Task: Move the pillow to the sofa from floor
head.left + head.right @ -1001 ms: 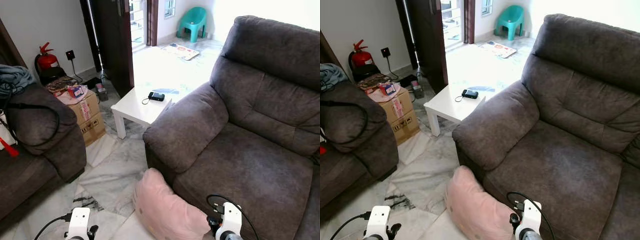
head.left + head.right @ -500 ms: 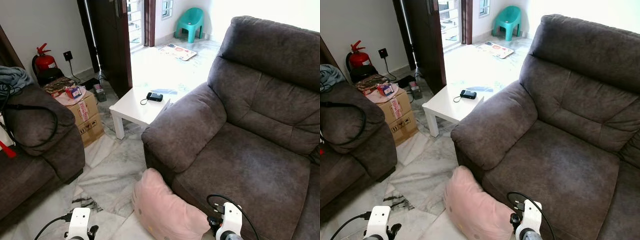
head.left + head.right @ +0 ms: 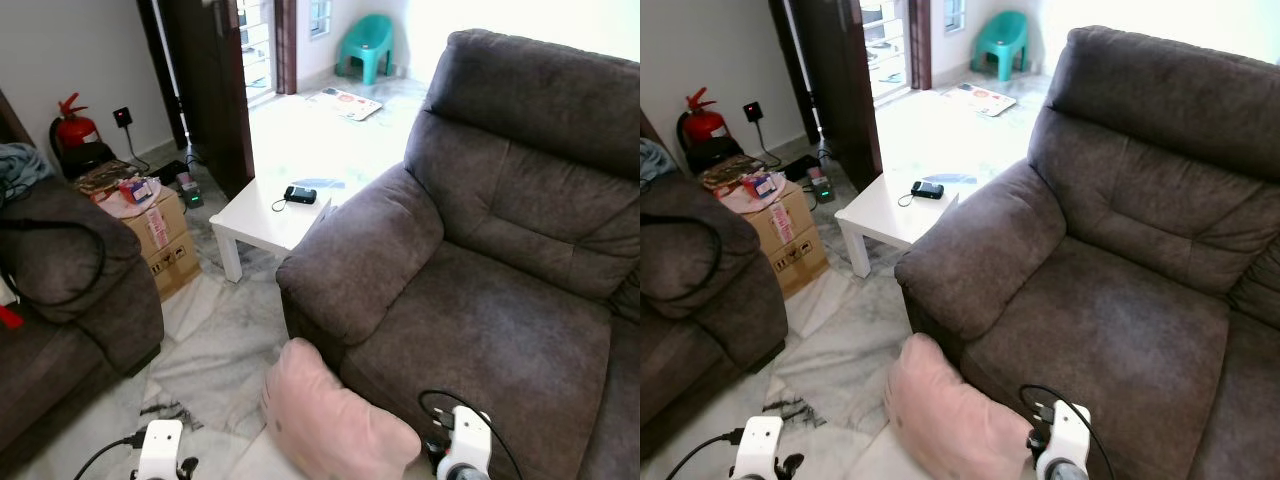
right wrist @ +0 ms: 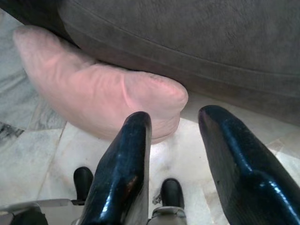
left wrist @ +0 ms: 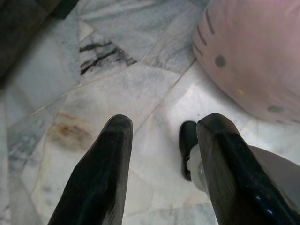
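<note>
Pillow (image 3: 330, 420) on floor against sofa (image 3: 480, 290)

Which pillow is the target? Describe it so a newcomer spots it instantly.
Find the big dark grey fabric sofa. On the marble floor, leaning against the sofa's front base below its armrest, lies a soft pale pink pillow. It is the only pink, plump thing there.

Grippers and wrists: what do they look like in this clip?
Each wrist ends in a white block with a looping black cable, left and right. The left gripper and right gripper each have two long, glossy black, tapered fingers.
</note>
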Controlling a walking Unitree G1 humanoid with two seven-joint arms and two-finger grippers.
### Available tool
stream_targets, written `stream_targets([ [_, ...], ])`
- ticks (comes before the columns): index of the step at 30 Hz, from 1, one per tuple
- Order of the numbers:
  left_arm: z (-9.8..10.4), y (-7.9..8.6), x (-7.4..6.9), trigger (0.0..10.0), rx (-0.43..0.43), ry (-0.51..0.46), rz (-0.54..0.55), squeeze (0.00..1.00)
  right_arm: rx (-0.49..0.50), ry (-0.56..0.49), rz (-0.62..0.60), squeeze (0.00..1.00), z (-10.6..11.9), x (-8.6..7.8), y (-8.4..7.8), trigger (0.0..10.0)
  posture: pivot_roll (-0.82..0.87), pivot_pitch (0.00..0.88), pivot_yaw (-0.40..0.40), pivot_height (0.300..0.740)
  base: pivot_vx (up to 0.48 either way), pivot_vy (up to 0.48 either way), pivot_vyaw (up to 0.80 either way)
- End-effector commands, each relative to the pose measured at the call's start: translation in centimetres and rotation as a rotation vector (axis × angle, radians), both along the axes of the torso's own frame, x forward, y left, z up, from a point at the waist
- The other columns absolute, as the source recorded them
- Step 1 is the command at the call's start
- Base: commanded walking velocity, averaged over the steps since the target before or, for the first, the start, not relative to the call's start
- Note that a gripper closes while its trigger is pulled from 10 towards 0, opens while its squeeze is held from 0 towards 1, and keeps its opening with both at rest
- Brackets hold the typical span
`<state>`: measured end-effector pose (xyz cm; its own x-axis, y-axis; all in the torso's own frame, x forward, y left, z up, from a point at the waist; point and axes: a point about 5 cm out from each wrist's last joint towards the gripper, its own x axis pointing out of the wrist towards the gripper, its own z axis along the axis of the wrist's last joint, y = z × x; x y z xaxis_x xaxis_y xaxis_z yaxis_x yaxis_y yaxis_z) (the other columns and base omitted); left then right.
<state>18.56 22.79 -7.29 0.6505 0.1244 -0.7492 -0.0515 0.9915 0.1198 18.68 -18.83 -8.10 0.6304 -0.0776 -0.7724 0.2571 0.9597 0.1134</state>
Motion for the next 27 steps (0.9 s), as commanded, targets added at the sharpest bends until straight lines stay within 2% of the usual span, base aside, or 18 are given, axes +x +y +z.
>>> stream_targets([
  [1,-0.12,0.48,-0.41,10.0,0.017,0.019,0.009,0.00,0.009,-0.014,-0.005,0.00,0.11,0.29,0.40,10.0,0.10,0.000,-0.048,0.740,0.000,0.371,0.00],
  [5,-0.12,0.48,-0.39,10.0,0.017,0.019,0.010,0.00,0.006,-0.002,-0.008,0.00,0.06,0.25,0.39,10.0,0.11,0.000,-0.050,0.740,0.000,0.427,0.00],
  [8,-0.10,0.51,-0.39,10.0,0.017,0.018,0.012,0.00,0.009,0.004,0.002,0.00,0.03,0.23,0.47,10.0,0.11,0.000,-0.051,0.740,0.000,0.410,-0.65],
  [27,-0.17,0.75,-0.68,10.0,0.022,0.022,0.020,0.00,-0.005,0.011,0.014,0.00,0.03,0.29,0.59,10.0,0.11,0.000,-0.056,0.740,0.000,0.000,-0.76],
])
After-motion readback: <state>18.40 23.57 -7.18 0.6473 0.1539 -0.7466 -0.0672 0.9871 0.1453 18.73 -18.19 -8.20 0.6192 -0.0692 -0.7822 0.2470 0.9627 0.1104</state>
